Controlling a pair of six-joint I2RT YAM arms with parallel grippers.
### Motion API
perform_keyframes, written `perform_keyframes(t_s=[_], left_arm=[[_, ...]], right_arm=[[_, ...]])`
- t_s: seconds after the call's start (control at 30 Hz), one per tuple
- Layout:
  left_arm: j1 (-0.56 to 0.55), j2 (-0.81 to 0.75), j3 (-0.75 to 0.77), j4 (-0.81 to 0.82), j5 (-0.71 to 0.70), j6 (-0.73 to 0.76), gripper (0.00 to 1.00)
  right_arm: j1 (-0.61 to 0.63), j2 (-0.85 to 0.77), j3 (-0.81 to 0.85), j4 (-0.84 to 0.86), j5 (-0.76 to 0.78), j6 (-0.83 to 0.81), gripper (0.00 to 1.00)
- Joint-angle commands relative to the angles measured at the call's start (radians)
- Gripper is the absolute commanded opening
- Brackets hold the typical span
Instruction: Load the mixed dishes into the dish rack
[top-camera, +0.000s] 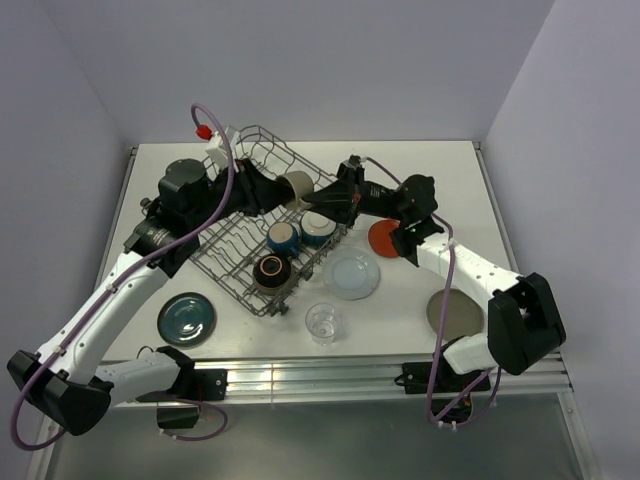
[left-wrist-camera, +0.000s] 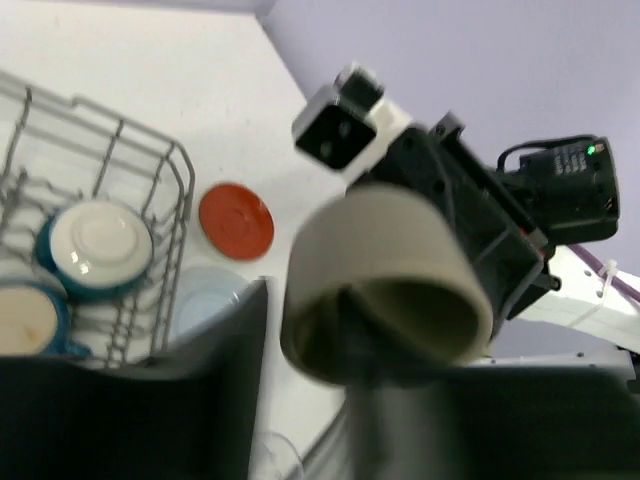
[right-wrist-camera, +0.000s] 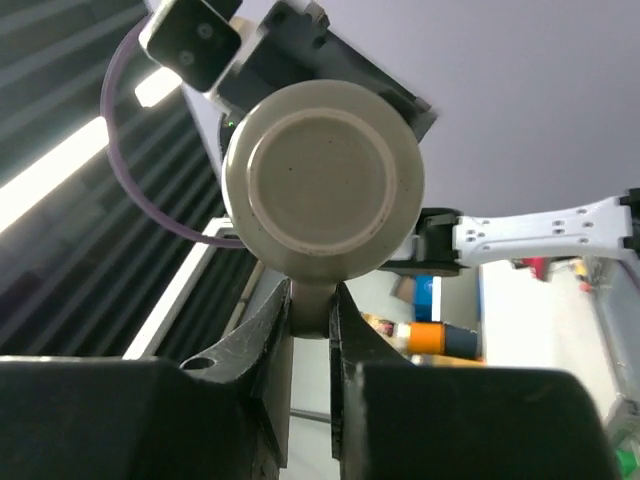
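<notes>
Right gripper (right-wrist-camera: 312, 300) clamps the beige cup (right-wrist-camera: 325, 180) by its handle above the dish rack (top-camera: 232, 250). I cannot tell whether the left gripper (top-camera: 278, 190) grips it, so an early release could drop it.

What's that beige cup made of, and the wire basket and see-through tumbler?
The beige cup: likely glazed ceramic; thick wall, smooth matte sheen, raised foot ring. The dish rack: grey metal wire, perhaps coated; thin bent rods. The clear glass: glass or clear plastic; the table shows through.

Robot lab cell, not a home kitchen. White table (top-camera: 420, 170) boxed by plain pale walls (top-camera: 300, 60); cabled arm bases (top-camera: 160, 372) bolted to near-edge aluminium rail (top-camera: 320, 372). Possibly ceiling strip lights (right-wrist-camera: 60, 185) overhead.
</notes>
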Motion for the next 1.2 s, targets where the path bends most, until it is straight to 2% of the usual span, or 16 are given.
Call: perform_keyframes(t_s=[0.0,0.07,0.1,0.13,0.3,0.33,0.37,0.4,0.43,0.47,0.5,0.53,0.6,0.67,0.83,1.17], left_arm=[[-0.006,-0.046,0.031,-0.149,-0.047,-0.012,0.47],[0.001,-0.055,0.034,-0.209,-0.109,-0.015,0.7],[0.011,-0.076,0.023,-0.235,-0.173,-0.019,0.96],[0.015,-0.088,0.015,-0.281,-0.204,-0.024,0.99],[0.048,-0.167,-0.017,-0.452,-0.414,-0.078,0.99],[0.049,-0.17,-0.011,-0.485,-0.507,-0.087,0.99],[0.048,-0.168,0.015,-0.59,-0.57,-0.131,0.99],[0.052,-0.149,0.034,-0.658,-0.639,-0.159,0.99],[0.054,-0.132,0.058,-0.732,-0.711,-0.195,0.99],[0.058,-0.113,0.104,-0.859,-0.829,-0.258,0.99],[0.067,-0.077,0.124,-0.909,-0.873,-0.278,0.99],[0.072,-0.061,0.144,-0.947,-0.905,-0.297,0.99],[0.08,-0.037,0.183,-0.998,-0.959,-0.319,0.99],[0.086,-0.039,0.201,-1.001,-0.973,-0.334,0.98],[0.097,-0.136,0.213,-0.912,-0.971,-0.337,0.95],[0.101,-0.182,0.267,-0.917,-1.019,-0.352,0.93]], right_arm=[[-0.011,0.012,0.11,-0.133,0.027,-0.082,0.0],[-0.011,0.023,0.136,-0.196,0.011,-0.155,0.0],[-0.009,0.026,0.14,-0.222,0.011,-0.171,0.0],[-0.009,0.032,0.146,-0.239,0.011,-0.185,0.0],[-0.008,0.058,0.225,-0.472,0.016,-0.389,0.0],[-0.006,0.075,0.236,-0.492,0.016,-0.441,0.0],[-0.003,0.084,0.265,-0.527,0.025,-0.479,0.0],[-0.003,0.092,0.291,-0.651,0.033,-0.539,0.0],[0.0,0.118,0.322,-0.735,0.043,-0.682,0.0],[0.009,0.135,0.401,-0.906,0.062,-0.756,0.0],[0.018,0.153,0.449,-1.005,0.109,-0.839,0.0],[0.031,0.204,0.503,-1.099,0.144,-1.01,0.0],[0.084,0.267,0.694,-1.374,0.286,-1.174,0.0],[0.151,0.362,0.852,-1.545,0.381,-1.344,0.0],[0.264,0.524,1.034,-1.698,0.618,-1.536,0.0],[0.435,0.661,1.106,-1.743,0.761,-1.65,0.0]])
